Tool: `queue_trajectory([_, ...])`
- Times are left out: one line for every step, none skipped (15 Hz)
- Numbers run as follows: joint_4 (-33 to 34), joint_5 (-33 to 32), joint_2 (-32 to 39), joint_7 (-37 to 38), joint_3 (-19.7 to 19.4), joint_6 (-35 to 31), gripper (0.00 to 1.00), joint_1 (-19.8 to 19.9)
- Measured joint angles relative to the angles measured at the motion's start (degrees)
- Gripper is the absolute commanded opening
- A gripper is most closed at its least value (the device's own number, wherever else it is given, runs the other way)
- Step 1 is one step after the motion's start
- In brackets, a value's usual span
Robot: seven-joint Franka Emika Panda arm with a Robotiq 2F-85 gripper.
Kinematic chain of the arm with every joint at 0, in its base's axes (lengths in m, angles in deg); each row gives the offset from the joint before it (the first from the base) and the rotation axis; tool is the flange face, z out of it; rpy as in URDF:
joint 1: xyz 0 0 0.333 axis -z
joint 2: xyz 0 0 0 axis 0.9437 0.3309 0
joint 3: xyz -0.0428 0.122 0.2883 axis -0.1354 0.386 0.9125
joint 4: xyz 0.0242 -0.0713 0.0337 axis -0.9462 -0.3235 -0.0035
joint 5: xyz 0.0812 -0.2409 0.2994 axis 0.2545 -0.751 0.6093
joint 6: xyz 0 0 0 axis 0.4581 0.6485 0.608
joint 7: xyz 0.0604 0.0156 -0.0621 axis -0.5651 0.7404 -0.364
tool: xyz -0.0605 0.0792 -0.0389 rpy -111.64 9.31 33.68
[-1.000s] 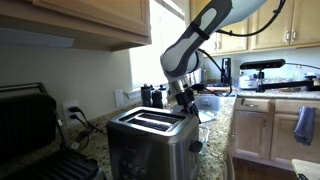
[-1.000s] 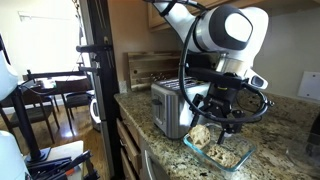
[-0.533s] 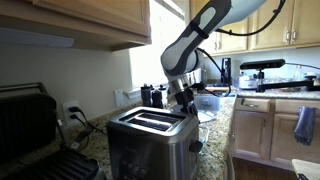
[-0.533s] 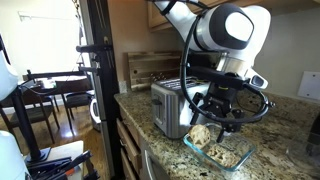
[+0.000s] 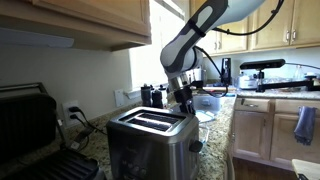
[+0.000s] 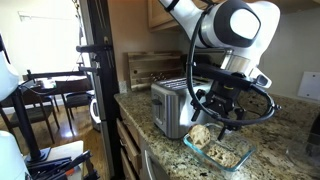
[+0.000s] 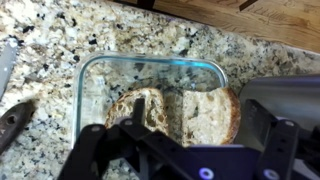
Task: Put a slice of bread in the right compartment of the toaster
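A clear glass dish [image 7: 150,60] sits on the granite worktop [image 7: 50,35] with two bread slices [image 7: 140,108] in it, one lying flat, the other propped against the rim at the toaster end. The pincer [image 7: 185,128] hangs directly over the dish with its jaws spread wide, and it grips nothing. In an exterior view the dish [image 6: 236,160] lies just beside the toaster [image 6: 172,106], which stands upright near the worktop's edge with its steel side facing the room. The pincer [image 6: 222,116] hovers above the bread [image 6: 203,133]. In an exterior view the toaster [image 5: 150,140] fills the foreground, partly masking the pincer [image 5: 185,100] behind it, and a black contact grill [image 5: 28,125] stands at the left. Since a second ago the arm's upper joints have shifted slightly. The dish, bread and toaster lie unchanged, and the jaws are equally wide.
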Motion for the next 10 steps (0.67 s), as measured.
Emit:
queue_trajectory([0.5, 0.2, 0.6, -0.4, 0.0, 0.3, 1.00, 0.1])
queue_trajectory([0.8, 0.4, 1.2, -0.8, 0.0, 0.5, 1.00, 0.1])
queue_trajectory([1.2, 0.5, 1.9, -1.3, 0.0, 0.8, 1.00, 0.2])
queue_trajectory([1.6, 0.5, 2.6, -1.6, 0.1, 0.9, 1.00, 0.3])
queue_trajectory([2.0, 0.5, 3.3, -1.8, 0.2, 1.3, 1.00, 0.4])
queue_trajectory([2.3, 0.5, 3.8, -2.0, 0.3, 1.8, 1.00, 0.4])
queue_trajectory([2.6, 0.5, 4.2, -2.1, 0.4, 2.4, 1.00, 0.4])
queue_trajectory([2.9, 0.5, 4.4, -2.1, 0.6, 2.9, 1.00, 0.4])
queue_trajectory([3.2, 0.5, 4.6, -2.1, 0.7, 3.3, 1.00, 0.4])
queue_trajectory([3.5, 0.5, 4.8, -2.1, 0.7, 3.7, 1.00, 0.4])
